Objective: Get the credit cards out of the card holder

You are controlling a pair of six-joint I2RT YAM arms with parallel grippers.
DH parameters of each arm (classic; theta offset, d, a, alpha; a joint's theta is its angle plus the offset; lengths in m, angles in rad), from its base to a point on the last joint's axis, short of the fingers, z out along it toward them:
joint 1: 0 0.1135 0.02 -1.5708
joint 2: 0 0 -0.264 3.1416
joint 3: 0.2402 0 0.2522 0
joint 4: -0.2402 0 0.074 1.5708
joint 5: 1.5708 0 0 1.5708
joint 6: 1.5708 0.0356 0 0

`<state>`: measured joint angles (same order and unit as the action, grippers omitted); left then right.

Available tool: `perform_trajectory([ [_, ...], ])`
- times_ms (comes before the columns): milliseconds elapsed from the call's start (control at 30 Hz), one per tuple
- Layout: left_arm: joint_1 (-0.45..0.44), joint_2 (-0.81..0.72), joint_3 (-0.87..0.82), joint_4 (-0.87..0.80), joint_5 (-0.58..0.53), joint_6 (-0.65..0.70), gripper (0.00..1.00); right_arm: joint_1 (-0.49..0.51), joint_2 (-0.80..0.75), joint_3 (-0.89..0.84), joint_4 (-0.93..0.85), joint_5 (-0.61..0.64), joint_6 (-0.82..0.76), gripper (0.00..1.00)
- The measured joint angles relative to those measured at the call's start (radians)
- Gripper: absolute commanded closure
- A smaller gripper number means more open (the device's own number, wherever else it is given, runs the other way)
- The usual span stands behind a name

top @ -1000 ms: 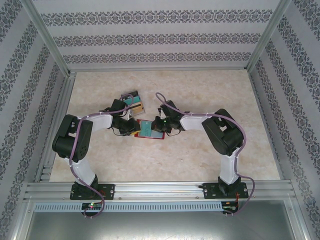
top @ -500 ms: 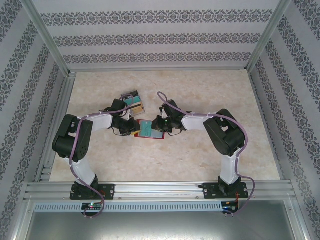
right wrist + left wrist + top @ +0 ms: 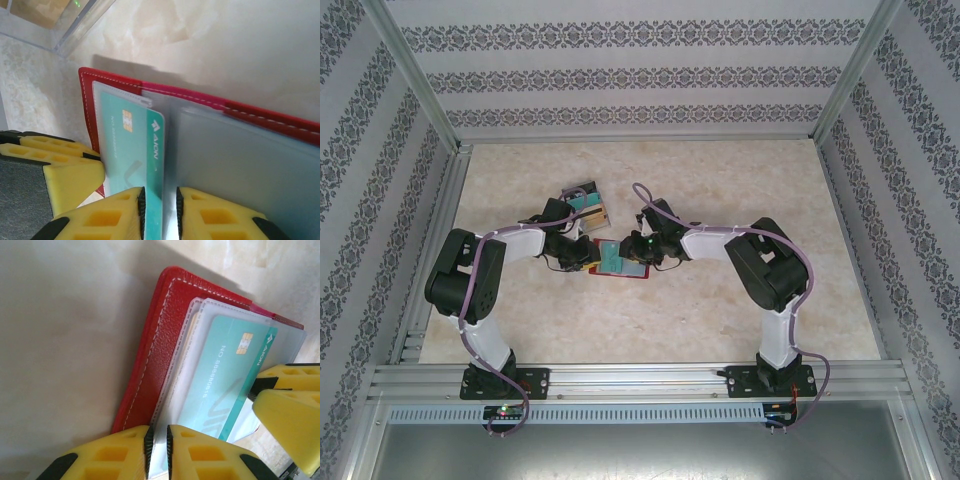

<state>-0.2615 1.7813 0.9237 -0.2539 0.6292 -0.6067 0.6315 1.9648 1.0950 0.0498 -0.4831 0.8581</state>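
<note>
The red card holder [image 3: 636, 273] lies open on the table between both arms. In the left wrist view the card holder [image 3: 160, 345] shows clear sleeves with a teal credit card [image 3: 225, 375] in one. My left gripper [image 3: 158, 450] is partly open at the edge of a clear sleeve. My right gripper [image 3: 160, 215] stands slightly open, with the long edge of the teal card [image 3: 127, 150] and the sleeve fold between its jaws. From above, the left gripper [image 3: 592, 258] and right gripper [image 3: 638, 252] meet at the holder from either side.
A clear box with cards [image 3: 585, 203] in it stands on the table just behind the left wrist. The right gripper's yellow fingers [image 3: 290, 410] crowd the holder's middle. Aluminium frame posts and patterned walls close in the marble table [image 3: 740, 180].
The right gripper's jaws have parted a little over the card holder. Both arms and the holder have stayed almost in place.
</note>
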Motion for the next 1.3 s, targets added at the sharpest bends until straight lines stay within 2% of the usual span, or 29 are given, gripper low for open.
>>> perform_trajectory([
  [133, 0.0, 0.0, 0.0, -0.001, 0.003, 0.0, 0.8, 0.019, 0.016, 0.02, 0.0, -0.005, 0.0, 0.74],
  [233, 0.0, 0.0, 0.0, -0.001, 0.003, 0.0, 0.8, 0.021, 0.025, 0.026, -0.001, -0.005, 0.0, 0.81],
  [367, 0.0, 0.0, 0.0, -0.001, 0.003, 0.0, 0.8, 0.02, 0.028, 0.027, -0.005, -0.008, 0.0, 0.99],
  [400, 0.0, 0.0, 0.0, -0.001, 0.003, 0.0, 0.8, 0.019, 0.028, 0.027, -0.004, -0.008, 0.0, 0.99],
  [1300, -0.006, 0.008, 0.002, 0.005, 0.025, 0.001, 0.8, -0.06, -0.081, -0.141, 0.057, -0.04, -0.004, 1.0],
])
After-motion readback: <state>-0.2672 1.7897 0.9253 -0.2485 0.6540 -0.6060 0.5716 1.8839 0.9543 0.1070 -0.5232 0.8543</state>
